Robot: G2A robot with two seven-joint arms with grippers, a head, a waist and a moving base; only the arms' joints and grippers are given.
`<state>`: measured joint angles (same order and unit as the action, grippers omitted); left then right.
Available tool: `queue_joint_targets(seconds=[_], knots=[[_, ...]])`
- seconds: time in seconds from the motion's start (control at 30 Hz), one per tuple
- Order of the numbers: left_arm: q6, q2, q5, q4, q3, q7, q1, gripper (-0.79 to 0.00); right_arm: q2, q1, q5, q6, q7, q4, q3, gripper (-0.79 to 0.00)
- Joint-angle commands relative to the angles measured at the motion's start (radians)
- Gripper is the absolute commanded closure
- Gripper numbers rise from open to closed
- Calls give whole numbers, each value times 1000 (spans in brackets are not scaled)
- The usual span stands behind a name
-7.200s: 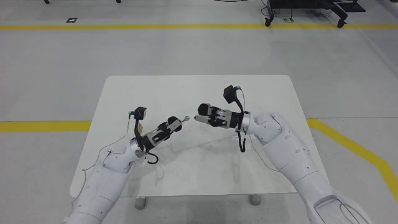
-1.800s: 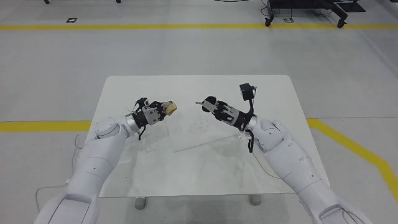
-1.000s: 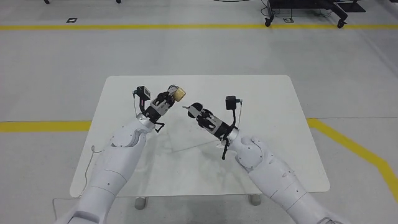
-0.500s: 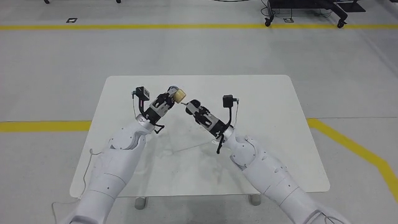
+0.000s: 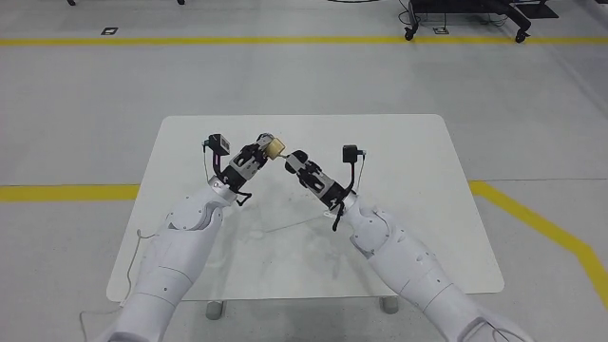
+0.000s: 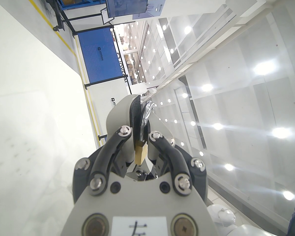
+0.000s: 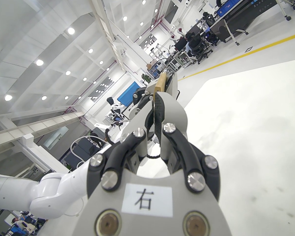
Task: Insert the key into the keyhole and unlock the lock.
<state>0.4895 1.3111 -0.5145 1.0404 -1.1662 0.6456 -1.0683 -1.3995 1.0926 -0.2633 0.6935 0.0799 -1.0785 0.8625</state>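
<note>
1. Your left tool (image 5: 262, 150) is closed on the brass lock (image 5: 274, 144) and holds it up off the bench (image 5: 399, 152), over the middle and toward the far side. The left wrist view shows the same grip: left tool (image 6: 142, 104) pinched shut, with the lock (image 6: 140, 154) brass between the fingers.
2. Your right tool (image 5: 291, 159) is closed on the key (image 7: 153, 104), which appears as a thin metal sliver clamped between the dark pads. How much blade sticks out past the tips is too small to make out.
3. From above, the two tools meet tip to tip in a shallow peak, left rising from one side and right from the other. The lock sits at the apex, just beside the right tool's nose.
4. The relation to watch is this: from the right tool (image 7: 156, 99) the lock (image 7: 160, 83) lies straight ahead along the fingers' own line, just past the tips and seen edge-on. The key's long axis appears to run along that same line, so the approach looks like a straight push forward rather than a sideways shift.
5. The right arm carries the moving part, while the left only has to hold the lock steady.
6. The keyhole face is hidden. You cannot tell whether the blade is already seated or only touching the brass
7. Judgement: you are at the insertion step, and the turn is not yet due
</note>
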Motion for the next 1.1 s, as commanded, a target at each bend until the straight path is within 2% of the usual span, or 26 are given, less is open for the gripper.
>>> queue_joint_targets(seconds=[0.0, 1.07], knots=[[0, 0, 2, 2, -1, 3, -1, 0, -3, -2, 0, -1, 1, 6, 2, 0], [-23, 4, 6, 6, -24, 3, -7, 0, -43, -7, -42, 13, 51, 44, 25, 0]])
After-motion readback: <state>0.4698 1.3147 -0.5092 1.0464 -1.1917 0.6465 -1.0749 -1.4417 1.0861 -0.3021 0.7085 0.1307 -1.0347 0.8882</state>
